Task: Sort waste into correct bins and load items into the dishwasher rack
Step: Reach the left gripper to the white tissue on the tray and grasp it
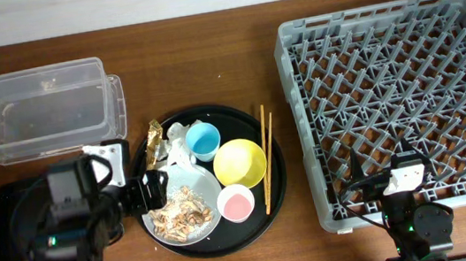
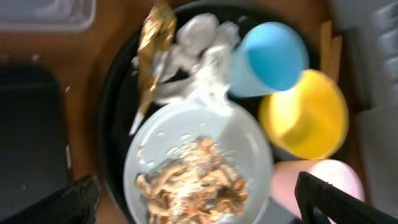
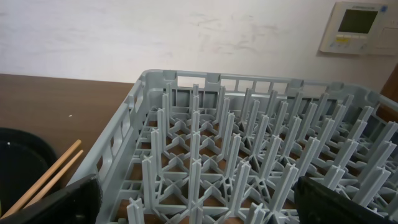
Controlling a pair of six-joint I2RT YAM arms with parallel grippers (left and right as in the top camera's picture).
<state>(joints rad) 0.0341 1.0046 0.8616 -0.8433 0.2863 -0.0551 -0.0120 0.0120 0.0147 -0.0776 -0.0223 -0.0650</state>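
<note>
On the round black tray (image 1: 276, 179) a grey plate (image 1: 201, 184) carries tan food scraps (image 1: 179, 215). Beside it are a white napkin (image 1: 180, 148), a gold wrapper (image 1: 155, 138), a blue cup (image 1: 203, 139), a yellow bowl (image 1: 240, 163), a pink cup (image 1: 236, 203) and chopsticks (image 1: 267, 157). My left gripper (image 1: 150, 194) hovers open over the plate's left edge. In the left wrist view the scraps (image 2: 193, 183) lie between its wide-apart fingers (image 2: 317, 196). My right gripper (image 1: 384, 165) hangs open and empty above the front edge of the dishwasher rack (image 1: 379, 13).
A clear plastic box (image 1: 43, 109) stands at the back left. A shallow black tray (image 1: 8, 220) lies under my left arm. The rack's upright pegs (image 3: 196, 134) fill the right wrist view, with the chopsticks (image 3: 46, 177) at its left.
</note>
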